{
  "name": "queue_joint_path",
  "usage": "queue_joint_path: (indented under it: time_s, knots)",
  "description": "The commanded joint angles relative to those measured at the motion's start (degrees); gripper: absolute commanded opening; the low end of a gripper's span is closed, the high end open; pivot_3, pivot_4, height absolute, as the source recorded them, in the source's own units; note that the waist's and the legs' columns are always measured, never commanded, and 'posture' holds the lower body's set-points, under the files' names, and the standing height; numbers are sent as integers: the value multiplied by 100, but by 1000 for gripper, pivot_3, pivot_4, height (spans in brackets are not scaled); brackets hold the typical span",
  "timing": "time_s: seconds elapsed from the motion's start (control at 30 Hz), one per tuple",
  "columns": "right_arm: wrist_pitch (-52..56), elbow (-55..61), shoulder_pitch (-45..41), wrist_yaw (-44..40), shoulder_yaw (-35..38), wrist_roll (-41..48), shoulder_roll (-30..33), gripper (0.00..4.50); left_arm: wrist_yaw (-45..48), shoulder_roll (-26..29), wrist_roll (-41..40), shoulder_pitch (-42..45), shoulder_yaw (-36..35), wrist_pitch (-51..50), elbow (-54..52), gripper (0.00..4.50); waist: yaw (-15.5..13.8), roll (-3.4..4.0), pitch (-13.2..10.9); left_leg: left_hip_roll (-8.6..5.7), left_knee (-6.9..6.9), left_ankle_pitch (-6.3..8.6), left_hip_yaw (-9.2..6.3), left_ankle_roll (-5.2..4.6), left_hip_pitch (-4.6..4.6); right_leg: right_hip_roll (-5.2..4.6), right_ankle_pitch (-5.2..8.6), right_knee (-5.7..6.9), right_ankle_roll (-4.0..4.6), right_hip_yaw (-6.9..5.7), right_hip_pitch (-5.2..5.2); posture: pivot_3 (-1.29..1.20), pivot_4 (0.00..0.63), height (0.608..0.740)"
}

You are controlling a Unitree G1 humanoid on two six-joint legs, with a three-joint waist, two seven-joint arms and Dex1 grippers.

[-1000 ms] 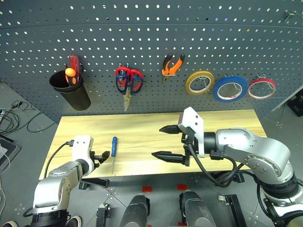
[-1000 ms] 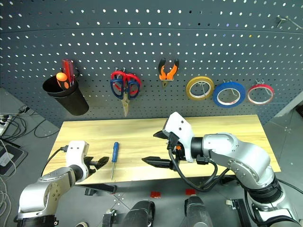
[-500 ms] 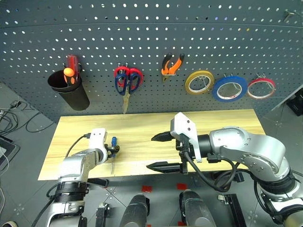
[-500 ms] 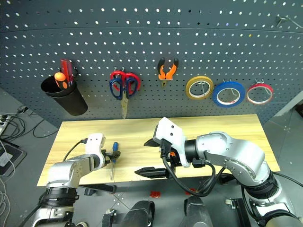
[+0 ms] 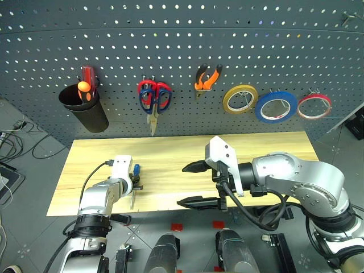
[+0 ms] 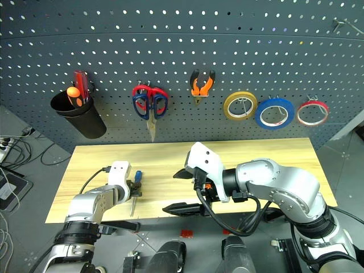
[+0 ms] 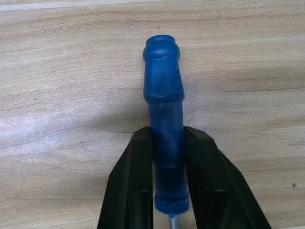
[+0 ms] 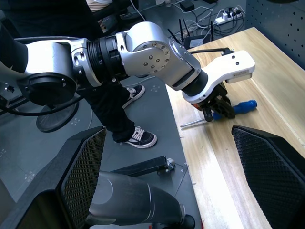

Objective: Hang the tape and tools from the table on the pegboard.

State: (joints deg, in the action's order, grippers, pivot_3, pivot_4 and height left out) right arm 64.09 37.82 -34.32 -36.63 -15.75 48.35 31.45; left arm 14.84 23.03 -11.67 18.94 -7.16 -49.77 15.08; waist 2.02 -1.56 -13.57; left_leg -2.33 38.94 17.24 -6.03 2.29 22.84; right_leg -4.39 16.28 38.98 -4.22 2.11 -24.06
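The blue-handled screwdriver (image 7: 164, 109) lies on the wooden table (image 5: 273, 145) near its front left. My left gripper (image 5: 135, 182) is shut on the handle, with one black finger (image 7: 138, 181) on each side. The right gripper (image 5: 183, 185) hangs open over the table's front middle, pointing left, with nothing between its fingers. On the pegboard (image 5: 182, 40) hang the red tape ring (image 5: 314, 106) at the far right, the orange-and-black pliers (image 5: 207, 78) and the scissors (image 5: 149, 101).
The scissors (image 5: 163, 90) have red-and-blue handles. A yellow roll (image 5: 239, 98) and a blue roll (image 5: 276, 106) hang left of the red ring. A black cup (image 5: 85, 111) at the left holds red and orange screwdrivers. A person's legs (image 8: 119, 109) stand near the table.
My left gripper came forward to the screwdriver and then closed on its handle. The right arm has moved a little to the left and toward the front, open.
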Motion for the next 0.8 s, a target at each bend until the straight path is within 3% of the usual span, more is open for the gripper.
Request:
queue_joint_path:
  time_s: [0.03,0.27,0.47,0.63,0.8]
  knots:
    - [-160,94,-111,-15,166,-41,21,4500,283,95,-83,-361,-135,540,-640,603,4,-1,0,0,0,-1,0,1,1,0,0,0,0,0,-1,-64,246,740]
    - [-592,127,-352,3,262,-444,115,4500,174,606,220,-1582,-969,2316,-2840,603,72,-3,-1,8,-11,-5,1,11,6,-30,0,-8,1,-2,-11,-37,222,740]
    - [-881,-84,-928,75,677,-473,-116,4500,137,689,-101,-2155,-1819,2219,-4618,603,-19,-5,1,-11,-10,-3,9,7,6,-42,0,-14,1,-2,-5,35,196,740]
    - [-961,-392,-1301,46,1092,-218,-243,4500,-44,650,-390,-1896,-2057,1964,-5377,603,-136,-16,21,-8,-9,-6,-4,11,6,-24,0,-5,1,-18,-2,63,160,740]
    - [-1006,-648,-1493,185,1332,-147,-467,4500,-277,918,-506,-882,-2318,1824,-5050,603,-206,-43,87,-5,-7,-10,-3,19,7,0,-6,-2,11,-15,-4,67,126,740]
